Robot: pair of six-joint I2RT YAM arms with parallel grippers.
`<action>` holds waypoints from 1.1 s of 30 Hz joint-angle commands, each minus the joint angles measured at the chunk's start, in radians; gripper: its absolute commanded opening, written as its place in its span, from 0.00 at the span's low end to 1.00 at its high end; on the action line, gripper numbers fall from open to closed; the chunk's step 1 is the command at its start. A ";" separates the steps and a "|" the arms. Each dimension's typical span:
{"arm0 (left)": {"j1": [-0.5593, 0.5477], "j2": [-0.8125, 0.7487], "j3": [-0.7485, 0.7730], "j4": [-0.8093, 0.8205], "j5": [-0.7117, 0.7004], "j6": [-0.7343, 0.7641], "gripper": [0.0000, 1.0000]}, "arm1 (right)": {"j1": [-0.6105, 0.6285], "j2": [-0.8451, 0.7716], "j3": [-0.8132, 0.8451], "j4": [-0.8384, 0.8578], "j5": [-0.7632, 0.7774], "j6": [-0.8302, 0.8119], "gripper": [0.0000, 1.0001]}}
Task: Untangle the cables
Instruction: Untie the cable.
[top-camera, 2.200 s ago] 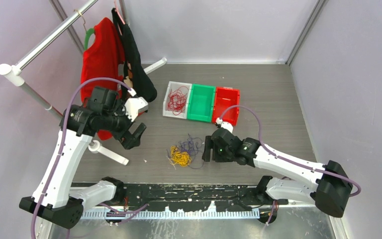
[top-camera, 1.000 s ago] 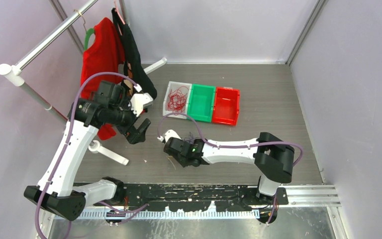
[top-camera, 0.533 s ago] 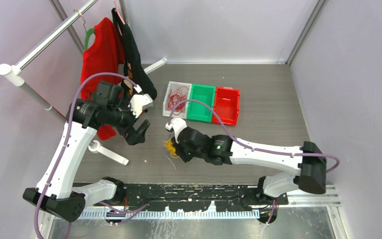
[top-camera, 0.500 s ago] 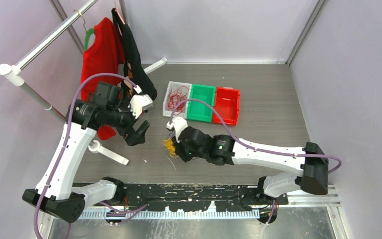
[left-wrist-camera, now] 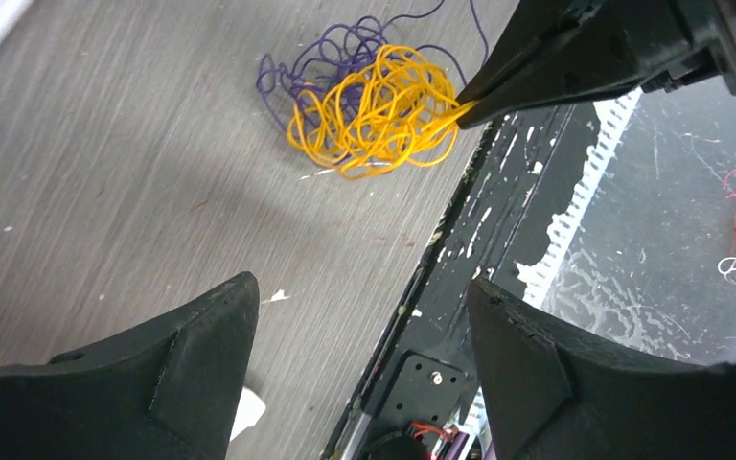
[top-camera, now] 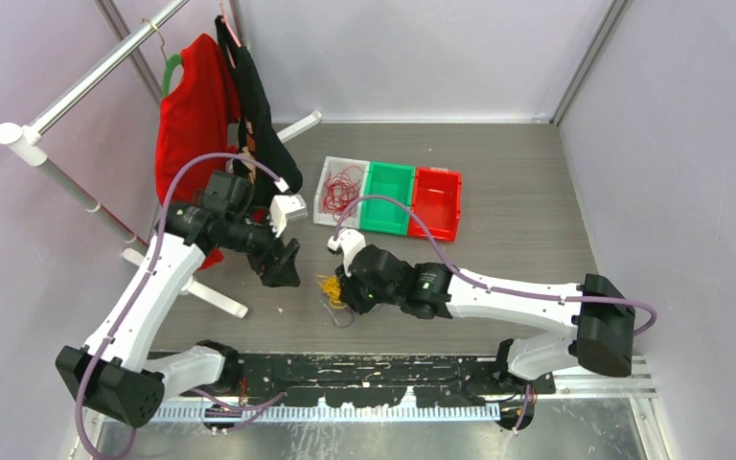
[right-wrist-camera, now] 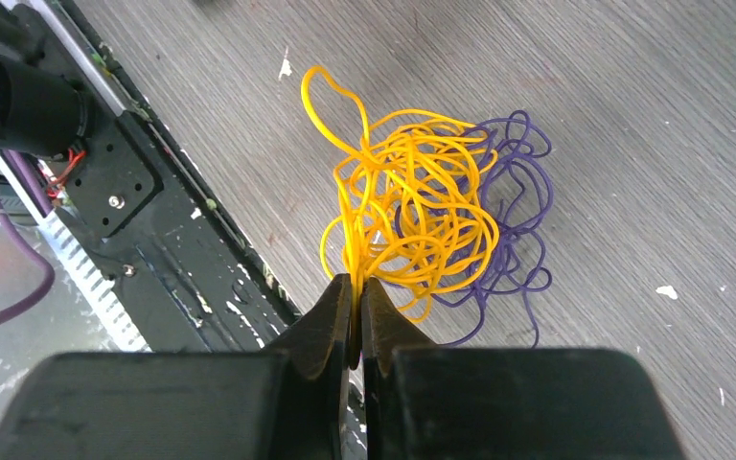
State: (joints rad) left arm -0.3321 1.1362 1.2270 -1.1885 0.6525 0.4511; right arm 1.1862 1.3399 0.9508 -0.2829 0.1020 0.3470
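Several loops of the yellow cables [right-wrist-camera: 412, 206] were pinched in the closed right gripper [right-wrist-camera: 356, 285], the purple cables [right-wrist-camera: 520, 206] tangled just beyond its tips; the left gripper [left-wrist-camera: 359, 287] hung open.

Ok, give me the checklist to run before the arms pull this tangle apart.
1. Right gripper clamped on the yellow cables: ok, its tips are shut on a few strands at the near edge of the bundle.
2. Left gripper ready to take hold: ok, jaws apart with nothing between them.
3. Left gripper at the purple cables: not ok, it hangs short of the pile and touches no cable.
4. Yellow cables free of the purple cables: not ok, the two bundles overlap.
5. Yellow loops threaded through purple loops: cannot tell.
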 commanded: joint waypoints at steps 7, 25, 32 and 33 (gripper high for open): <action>-0.014 -0.066 -0.166 0.381 0.143 -0.012 0.84 | -0.001 -0.049 -0.011 0.135 -0.067 0.023 0.04; -0.017 0.192 0.035 -0.015 0.286 0.343 0.69 | -0.001 -0.081 0.006 0.158 -0.095 0.019 0.03; -0.047 0.142 -0.023 0.124 0.271 0.200 0.66 | -0.002 -0.116 -0.022 0.216 -0.090 0.043 0.02; -0.055 0.142 -0.027 0.134 0.270 0.188 0.66 | -0.002 -0.119 -0.027 0.225 -0.090 0.045 0.01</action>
State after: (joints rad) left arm -0.3576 1.3190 1.2163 -1.1072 0.8978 0.6868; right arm 1.1862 1.2766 0.9302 -0.1608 0.0158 0.3740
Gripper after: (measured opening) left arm 0.663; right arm 0.105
